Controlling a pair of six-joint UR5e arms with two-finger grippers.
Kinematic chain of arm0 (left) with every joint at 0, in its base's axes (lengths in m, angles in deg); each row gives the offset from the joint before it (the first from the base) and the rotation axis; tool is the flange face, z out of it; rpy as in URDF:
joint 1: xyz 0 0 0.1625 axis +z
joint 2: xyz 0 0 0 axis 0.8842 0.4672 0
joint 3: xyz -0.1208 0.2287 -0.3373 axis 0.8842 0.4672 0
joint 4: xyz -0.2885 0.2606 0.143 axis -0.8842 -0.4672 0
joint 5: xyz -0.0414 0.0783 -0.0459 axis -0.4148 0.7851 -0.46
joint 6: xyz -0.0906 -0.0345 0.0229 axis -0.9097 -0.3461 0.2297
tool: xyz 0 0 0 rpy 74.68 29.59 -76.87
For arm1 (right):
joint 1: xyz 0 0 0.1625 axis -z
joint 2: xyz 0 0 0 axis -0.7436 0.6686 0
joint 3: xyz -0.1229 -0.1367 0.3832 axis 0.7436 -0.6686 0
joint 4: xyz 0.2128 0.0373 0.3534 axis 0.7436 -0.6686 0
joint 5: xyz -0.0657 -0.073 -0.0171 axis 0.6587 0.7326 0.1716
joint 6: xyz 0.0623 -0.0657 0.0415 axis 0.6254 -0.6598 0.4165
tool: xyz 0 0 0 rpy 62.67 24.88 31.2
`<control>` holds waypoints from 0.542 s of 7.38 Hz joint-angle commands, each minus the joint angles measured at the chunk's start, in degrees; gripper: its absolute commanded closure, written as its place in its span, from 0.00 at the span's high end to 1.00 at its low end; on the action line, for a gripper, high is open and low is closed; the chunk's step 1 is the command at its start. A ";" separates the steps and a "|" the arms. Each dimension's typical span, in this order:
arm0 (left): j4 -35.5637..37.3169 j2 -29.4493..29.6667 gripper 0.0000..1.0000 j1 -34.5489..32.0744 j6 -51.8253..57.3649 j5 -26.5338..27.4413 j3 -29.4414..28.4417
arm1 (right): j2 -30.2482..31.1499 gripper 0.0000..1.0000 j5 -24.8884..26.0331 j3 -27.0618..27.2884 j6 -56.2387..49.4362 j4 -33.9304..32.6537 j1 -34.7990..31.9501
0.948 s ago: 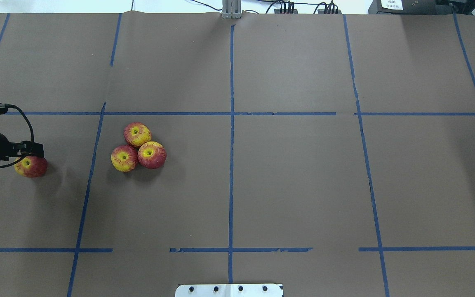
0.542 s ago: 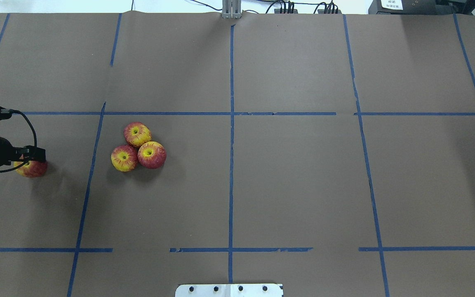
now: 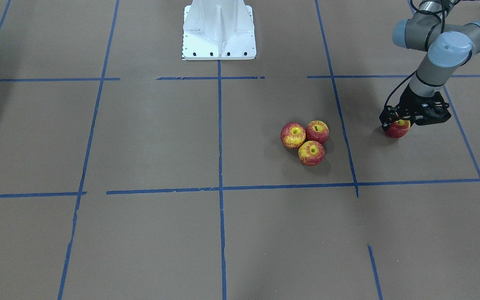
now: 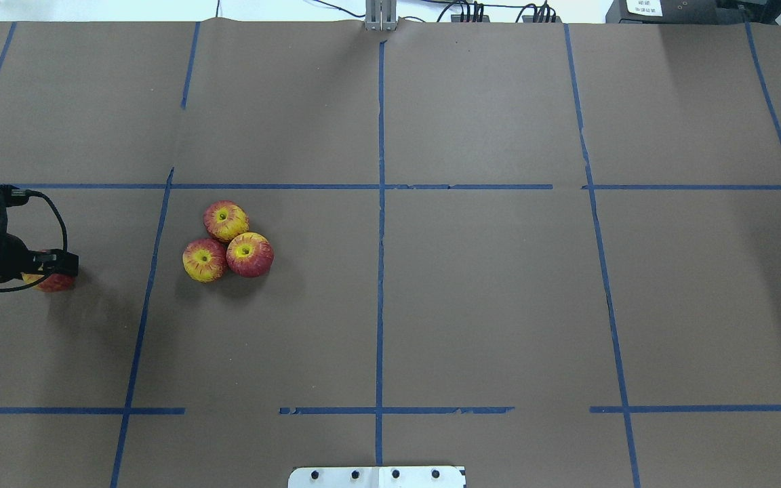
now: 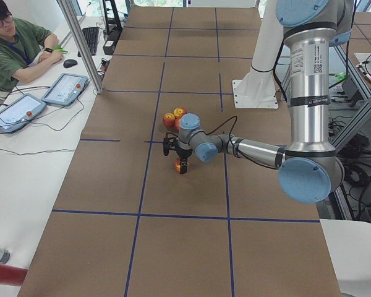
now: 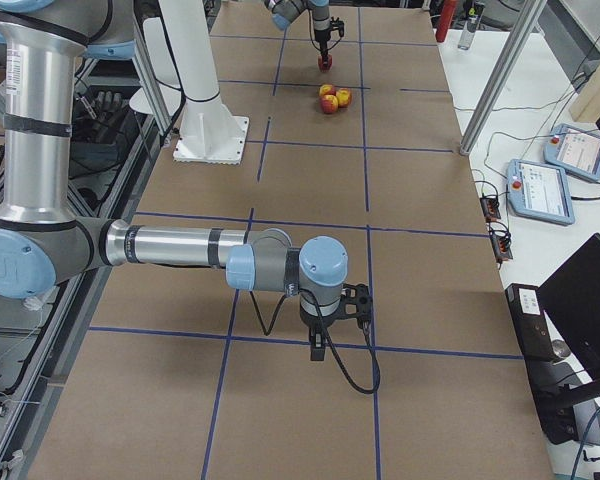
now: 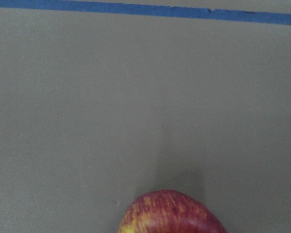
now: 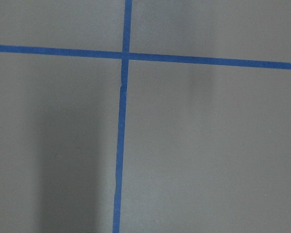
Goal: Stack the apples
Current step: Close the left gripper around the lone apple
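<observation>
Left gripper [image 3: 396,125] points straight down, straddling the lone apple [image 3: 398,131].

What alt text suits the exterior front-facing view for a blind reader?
The robot's left gripper sits low over a lone red apple at the right. Three apples touch in a cluster near the centre of the brown table.

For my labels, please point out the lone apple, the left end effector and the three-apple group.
lone apple [image 3: 396,131]: front-facing view, on its red side.
left end effector [image 3: 396,124]: front-facing view, midway between its fingertips.
three-apple group [image 4: 244,250]: overhead view, on the right apple's yellow dimple.
</observation>
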 commanded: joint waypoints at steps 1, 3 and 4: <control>-0.01 0.30 0.40 0.06 0.14 -0.50 -0.09 | 0.00 1.00 0.00 0.00 0.00 0.00 0.00; 0.34 0.12 0.34 -0.30 0.41 -0.68 2.00 | 0.00 1.00 0.00 0.00 0.00 0.00 0.00; 0.87 0.04 0.35 -0.47 0.41 -0.77 4.54 | 0.00 1.00 0.00 0.00 0.00 0.00 0.00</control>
